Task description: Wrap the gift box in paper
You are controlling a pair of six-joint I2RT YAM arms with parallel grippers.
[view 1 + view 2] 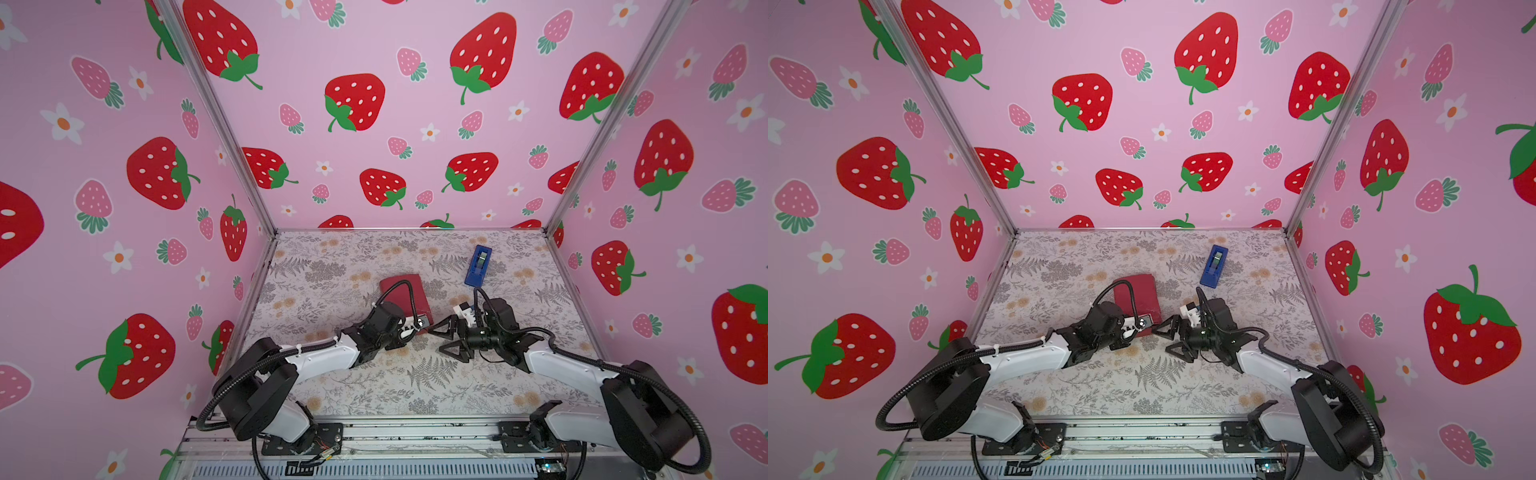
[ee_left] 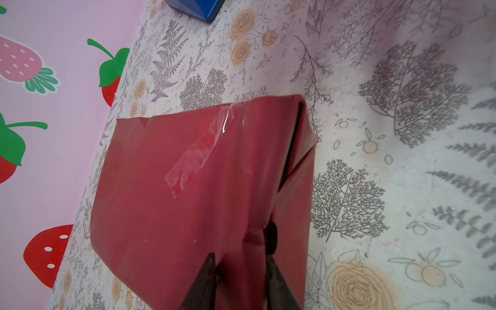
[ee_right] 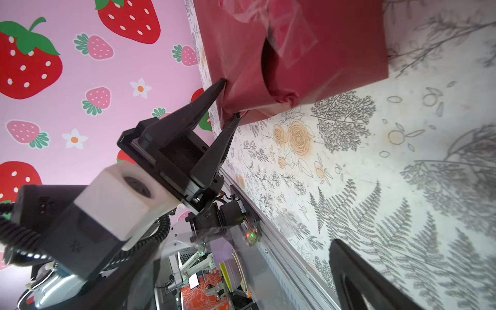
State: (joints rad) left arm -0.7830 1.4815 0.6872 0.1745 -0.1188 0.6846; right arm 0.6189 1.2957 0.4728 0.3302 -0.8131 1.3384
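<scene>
The dark red paper [image 1: 400,293] is folded round the gift box, which is hidden inside it. The parcel lies on the table just left of the middle. A strip of clear tape [image 2: 198,153] runs across its top seam. My left gripper [image 2: 241,259] is shut on a bunched flap of paper [image 3: 268,88] at the parcel's near end. The right wrist view shows that same left gripper [image 3: 231,98] pinching the flap low by the table. My right gripper [image 1: 441,340] stands open just right of the parcel, apart from it, with nothing between its fingers [image 3: 354,273].
A bright-blue tape dispenser [image 1: 478,266] lies at the back right of the floral tabletop [image 1: 415,386]. Pink strawberry walls close the left, back and right sides. A metal rail [image 1: 415,432] runs along the front edge under both arm bases.
</scene>
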